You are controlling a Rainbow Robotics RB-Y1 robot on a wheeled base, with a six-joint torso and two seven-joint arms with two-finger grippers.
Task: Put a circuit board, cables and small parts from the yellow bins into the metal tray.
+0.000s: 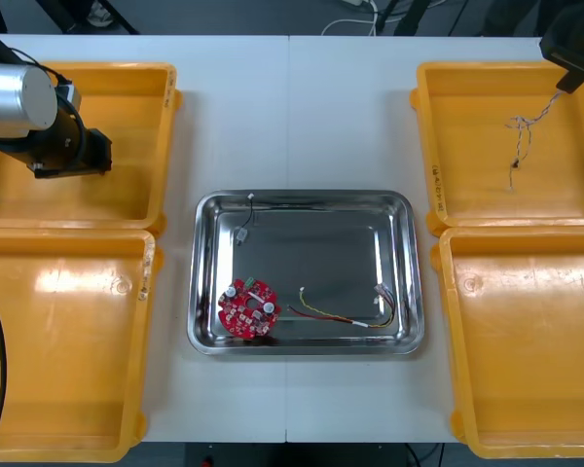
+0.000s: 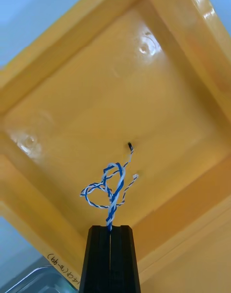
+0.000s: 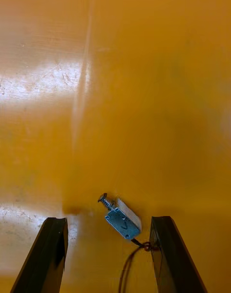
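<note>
L side: left gripper (image 3: 108, 220) sits low over the floor of the far left bin (image 1: 127, 107), fingers spread wide. A small metal part (image 3: 123, 221) lies flat on the floor between the fingertips, nearer one finger than the other. A thin dark lead runs from it toward the wrist. Judgement: the spread stance is set for a pinch across the part, and closing is not yet done.

Centre: the tray (image 1: 302, 198) holds the board (image 1: 247, 308), black cable (image 1: 245, 219) and red-yellow cable (image 1: 341, 313), all well apart from both grippers.

R side: right gripper (image 2: 110, 228) hangs above the far right bin (image 2: 96, 105), fingers pressed together partway along the blue-white cable (image 2: 111, 189). The rest dangles in loops beyond the tips. Judgement: the grip partway along lets it hang free of the bin wall for the carry to the tray. Whether the loose ends touch the floor: cannot tell.
</note>
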